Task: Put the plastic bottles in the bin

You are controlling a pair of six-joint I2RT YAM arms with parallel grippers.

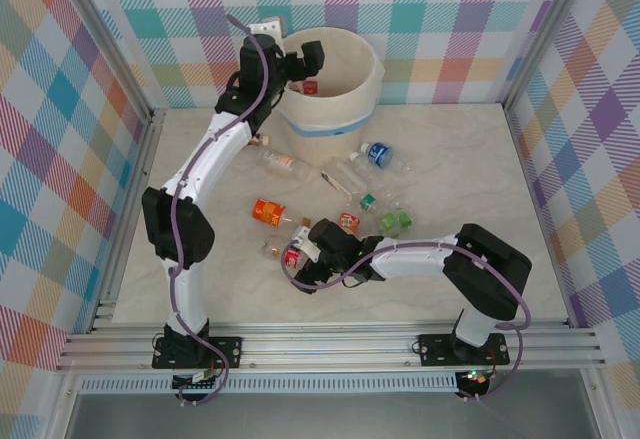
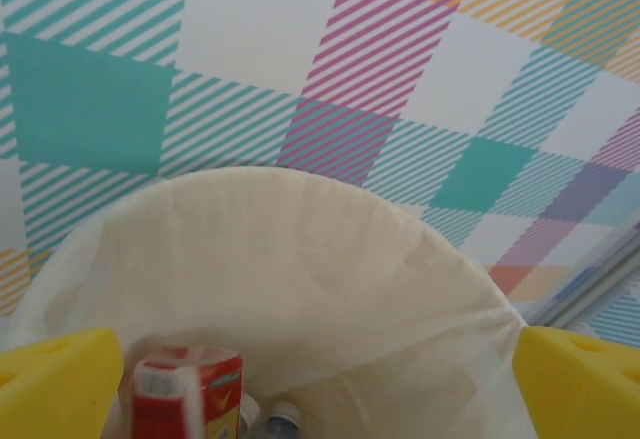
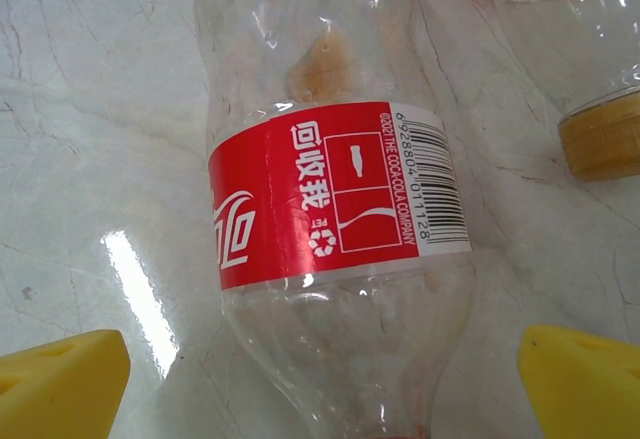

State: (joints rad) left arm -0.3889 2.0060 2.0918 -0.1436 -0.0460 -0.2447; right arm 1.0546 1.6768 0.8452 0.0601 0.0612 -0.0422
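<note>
Top external view is showing the left arm stretching out over the bin, which is standing at the far edge of the table, a little left of its middle. The left gripper is hanging above the open mouth. On the left wrist camera its yellow fingers are standing wide apart, gripping nothing. Just beside one finger a red-labelled bottle is showing blurred against the white liner, and it looks to be dropping free into the bin, where another capped bottle is lying at the bottom. That drop-off is looking as good as done.

Meanwhile the right gripper is hovering low toward the middle of the table's near edge, right over a clear Coca-Cola bottle lying on its side. Its pads are spread to either side of the bottle's end, touching nothing. This pick is the step in hand. The fingers are going to need to come down and close across the body without knocking the gold-capped bottle lying just beside it. Being round and light, the bottle could roll or squash.

An orange-labelled bottle, a blue-labelled bottle and green-labelled bottles are waiting mid-table, so plenty is left.
</note>
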